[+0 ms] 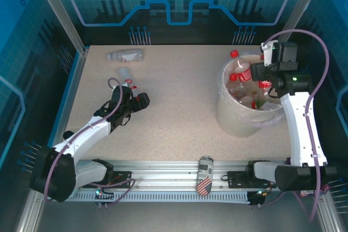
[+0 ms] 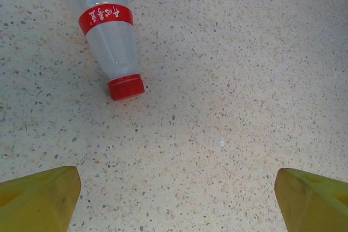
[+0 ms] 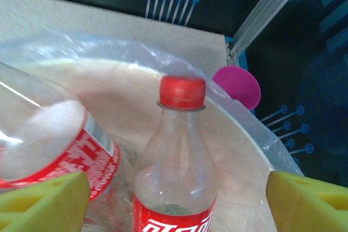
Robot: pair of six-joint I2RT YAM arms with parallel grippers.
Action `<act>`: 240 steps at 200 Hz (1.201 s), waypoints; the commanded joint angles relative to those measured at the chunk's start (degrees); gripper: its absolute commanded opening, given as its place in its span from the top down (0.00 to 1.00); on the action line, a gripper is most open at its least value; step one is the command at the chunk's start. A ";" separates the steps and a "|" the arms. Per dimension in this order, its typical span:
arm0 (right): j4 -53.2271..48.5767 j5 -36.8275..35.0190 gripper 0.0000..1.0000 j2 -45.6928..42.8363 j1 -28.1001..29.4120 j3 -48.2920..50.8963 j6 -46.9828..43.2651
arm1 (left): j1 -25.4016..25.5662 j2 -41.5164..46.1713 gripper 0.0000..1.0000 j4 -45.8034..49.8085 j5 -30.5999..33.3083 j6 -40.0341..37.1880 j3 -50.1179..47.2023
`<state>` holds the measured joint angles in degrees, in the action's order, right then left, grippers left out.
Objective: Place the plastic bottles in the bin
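Left gripper (image 2: 175,177) gapes over bare table (image 2: 244,80), a bottle (image 2: 106,31) lying just ahead. Right gripper (image 3: 176,183) (jaws apart too) hangs over the bin (image 3: 125,93) crowded with bottles (image 3: 174,150); goblet (image 3: 236,85) behind.

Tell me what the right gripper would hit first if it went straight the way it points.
Most likely the red-capped bottle in the bin, centred between the open fingers of the right gripper, though depth is hard to judge.
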<state>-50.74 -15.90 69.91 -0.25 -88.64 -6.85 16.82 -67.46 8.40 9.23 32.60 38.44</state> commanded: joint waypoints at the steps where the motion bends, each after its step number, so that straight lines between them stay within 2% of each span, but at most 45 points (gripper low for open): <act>1: -0.02 8.43 0.15 -2.99 -1.24 -1.41 4.76 | -1.94 -0.63 0.06 2.18 0.70 -2.09 2.47; 32: 4.06 21.10 0.16 -6.40 -1.51 1.70 9.31 | -6.97 -2.98 0.06 3.55 0.28 -3.74 3.23; 60: 6.63 27.53 0.17 -9.39 -1.50 5.96 12.05 | -10.73 -7.93 0.06 3.10 -0.27 -4.55 5.73; 105: 5.72 28.88 0.17 -12.93 -1.50 10.13 12.17 | -11.15 -18.96 0.05 -2.14 -3.70 -4.05 10.58; 158: 5.61 29.79 0.17 -14.07 -1.34 12.26 11.99 | -11.11 -31.11 0.04 -4.52 3.63 -2.04 17.21; 188: 5.57 30.14 0.17 -14.35 -1.38 12.97 12.17 | -11.11 -36.08 0.11 -5.73 3.90 -1.15 19.53; 240: 5.47 29.85 0.17 -14.60 -1.41 13.19 11.95 | -11.11 -36.83 0.34 -7.05 5.05 0.23 18.44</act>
<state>-45.43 12.93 56.07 -0.93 -75.79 4.56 5.93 -104.25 2.96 12.47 31.86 56.53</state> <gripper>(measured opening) 0.827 0.712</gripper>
